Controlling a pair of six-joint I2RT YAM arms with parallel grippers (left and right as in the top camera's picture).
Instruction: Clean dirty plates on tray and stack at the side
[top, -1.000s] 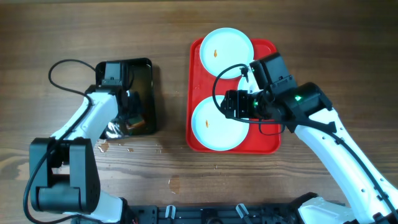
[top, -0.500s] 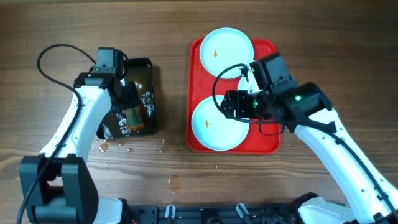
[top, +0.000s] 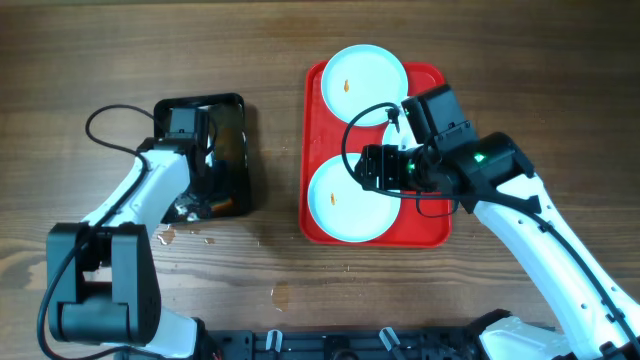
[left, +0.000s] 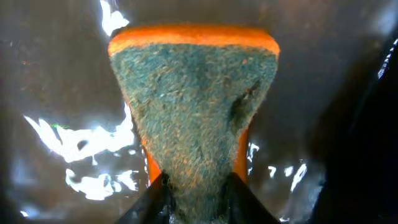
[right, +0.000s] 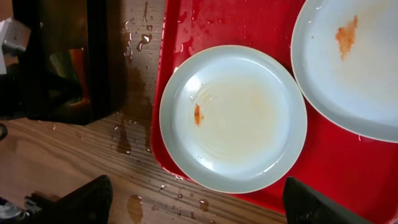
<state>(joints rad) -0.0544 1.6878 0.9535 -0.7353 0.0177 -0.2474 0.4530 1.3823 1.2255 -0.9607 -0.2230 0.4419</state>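
Note:
Two pale blue plates lie on the red tray (top: 432, 228): a far plate (top: 365, 80) and a near plate (top: 338, 208), each with a small orange smear. A third plate is partly hidden by my right arm. My right gripper (top: 368, 168) hovers over the near plate (right: 249, 118), open and empty (right: 198, 190). The third plate (right: 357, 68) and the tray (right: 211, 25) also show there. My left gripper (top: 205, 188) is down in the black tray (top: 236, 108), shut (left: 196, 190) on an orange sponge with a green scouring face (left: 196, 106).
The black tray (right: 56, 62) holds dark liquid and stands left of the red tray. Water drops lie on the wooden table in front of it (top: 210, 238) and by the red tray's near corner (right: 134, 208).
My left arm shifted within the black tray with the sponge, out toward the far end and back to the near end. The right arm and plates have not moved.

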